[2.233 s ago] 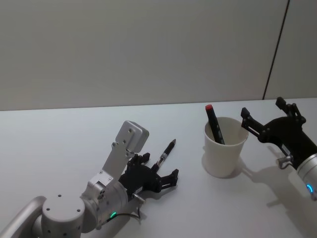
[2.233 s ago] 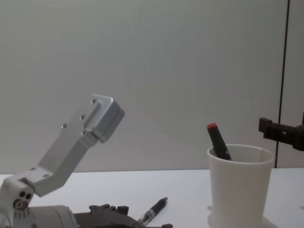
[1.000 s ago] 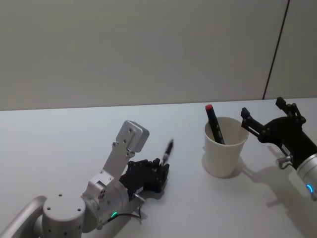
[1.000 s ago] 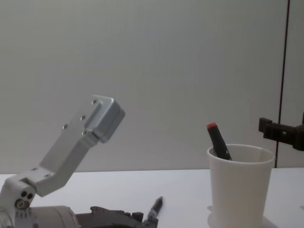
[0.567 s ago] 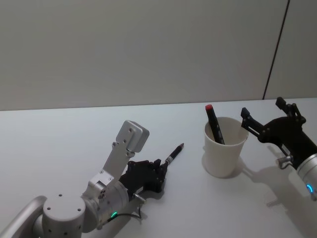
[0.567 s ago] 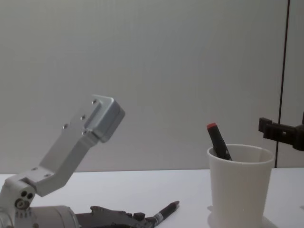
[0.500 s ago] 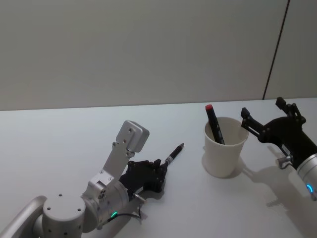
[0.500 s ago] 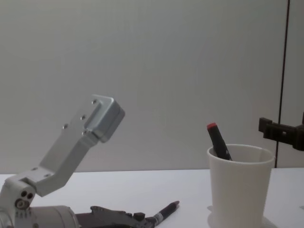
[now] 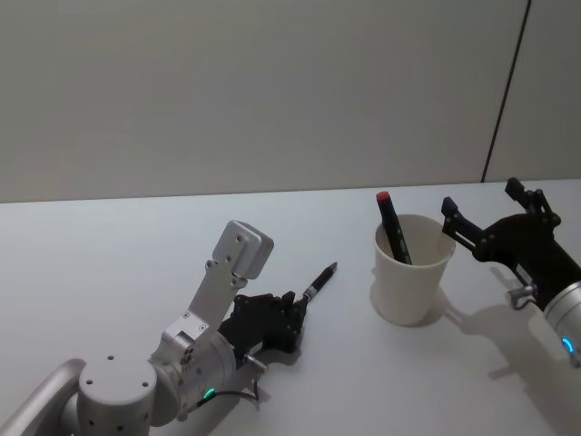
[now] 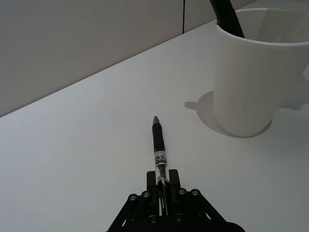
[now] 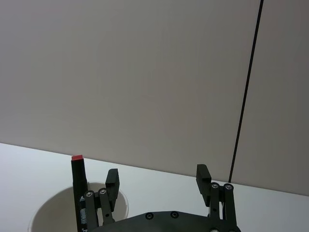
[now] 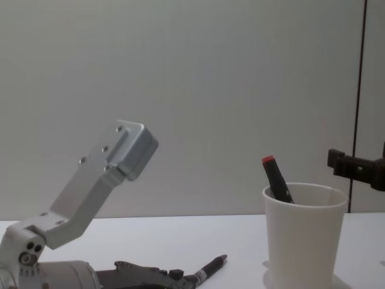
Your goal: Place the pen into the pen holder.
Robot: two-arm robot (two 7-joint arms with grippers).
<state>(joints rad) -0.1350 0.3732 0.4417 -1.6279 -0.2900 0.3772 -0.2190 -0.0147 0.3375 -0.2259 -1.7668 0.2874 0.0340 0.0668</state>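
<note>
A white table [image 9: 109,254] stands before a plain grey wall. The left gripper [image 9: 295,313] lies low over the table at its near left, its black fingers closed together on the rear end of the pen [image 9: 315,282]. The pen is slim and black with a clear labelled band along its barrel. It juts forward out of the fingers, and its tip points ahead and to the right, toward the pen holder [image 9: 413,282]. In the chest view the pen slants slightly upward from the gripper – whether its tip touches the table, I cannot tell. In the left wrist view the pen runs straight out from between the fingers, with bare table between its tip and the pen holder.

The pen holder is a plain white paper cup, upright on the table to the right of the pen and apart from it. Inside it a black marker [image 9: 392,227] with a red cap leans against the left part of the rim, its cap sticking up above the cup.

The right gripper [image 9: 481,200] hangs just beside the cup on its right, at about rim height – its two black fingers spread apart and holding nothing. In the right wrist view the cup's rim and the red-capped marker show next to one finger.
</note>
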